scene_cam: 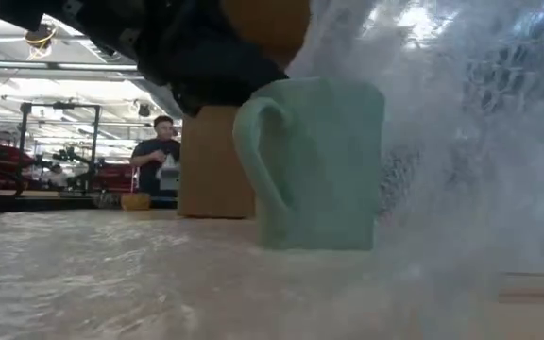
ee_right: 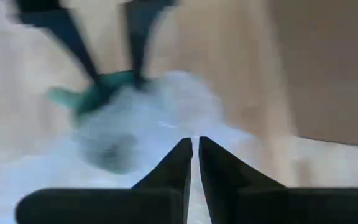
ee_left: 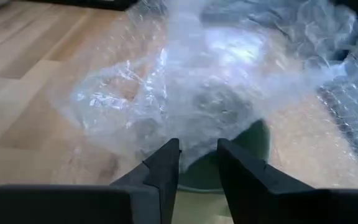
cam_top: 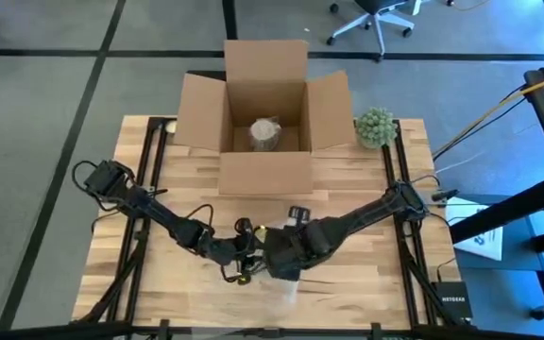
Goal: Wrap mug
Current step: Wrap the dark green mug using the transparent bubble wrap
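Note:
A pale green mug (scene_cam: 314, 165) stands upright on a sheet of clear bubble wrap (scene_cam: 470, 123) near the table's front middle. Its handle (scene_cam: 253, 151) points toward the table's left. The sheet rises on the mug's right side and drapes over its top (ee_left: 185, 81). My left gripper (ee_left: 197, 158) comes down at the mug's rim from the left. My right gripper (ee_right: 194, 146) is shut just to the right of the mug, with wrap in front of it. In the high view both grippers (cam_top: 244, 253) (cam_top: 281, 264) meet over the wrap (cam_top: 286, 283) and hide the mug. My left gripper has the mug's rim (ee_left: 197, 183) between its two fingers, slanting down from the table's left. One finger seems inside the mug and one outside, though the draped wrap hides part of this. The mug's base stays on the sheet. My right gripper is shut on the bubble wrap (ee_right: 166, 127), apparently at an edge, holding it raised over the mug. The fingers themselves hide the place of contact; one layer or several, I cannot tell.
An open cardboard box (cam_top: 264, 113) stands at the far middle with a wrapped bundle (cam_top: 265, 134) inside. A green ball-shaped plant (cam_top: 376, 126) sits to its right. Beyond the table a person (scene_cam: 163, 156) stands in the room. Bare wood lies to the left and right.

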Motion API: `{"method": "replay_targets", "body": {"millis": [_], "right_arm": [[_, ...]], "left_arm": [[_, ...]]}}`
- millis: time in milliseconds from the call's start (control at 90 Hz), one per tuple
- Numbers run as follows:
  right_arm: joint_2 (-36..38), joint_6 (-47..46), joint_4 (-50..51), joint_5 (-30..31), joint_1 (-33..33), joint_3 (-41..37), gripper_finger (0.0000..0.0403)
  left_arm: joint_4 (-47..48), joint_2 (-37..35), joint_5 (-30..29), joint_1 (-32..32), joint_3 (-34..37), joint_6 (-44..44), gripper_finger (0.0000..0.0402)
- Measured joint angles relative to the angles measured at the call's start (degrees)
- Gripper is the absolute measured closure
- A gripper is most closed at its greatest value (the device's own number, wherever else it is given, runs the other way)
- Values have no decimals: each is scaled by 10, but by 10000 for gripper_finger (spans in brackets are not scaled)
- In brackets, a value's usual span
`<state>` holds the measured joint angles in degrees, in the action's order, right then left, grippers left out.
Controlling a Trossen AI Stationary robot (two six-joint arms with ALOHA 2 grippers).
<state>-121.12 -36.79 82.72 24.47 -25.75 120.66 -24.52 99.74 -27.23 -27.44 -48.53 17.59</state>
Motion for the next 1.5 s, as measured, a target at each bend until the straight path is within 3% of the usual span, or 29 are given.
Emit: {"method": "replay_targets", "body": {"millis": [144,389,689,978,1200,1500], "right_arm": [[-1,-50,9,27,4,-53,386],[-2,25,-239,-96,1,-125,386],[-3,20,-365,-133,18,-233,386],[-2,21,-384,-150,23,-241,386],[-2,25,-393,-151,23,-241,386],[-2,31,-274,-155,21,-151,386]], "left_arm": [[0,0,0,0,0,2,308],[1,0,0,0,0,2,308],[45,-41,14,-7,0,-3,308],[38,-56,18,-22,-1,-45,308],[18,-2,26,-5,-1,-23,308],[5,20,31,8,-2,12,308]]}}
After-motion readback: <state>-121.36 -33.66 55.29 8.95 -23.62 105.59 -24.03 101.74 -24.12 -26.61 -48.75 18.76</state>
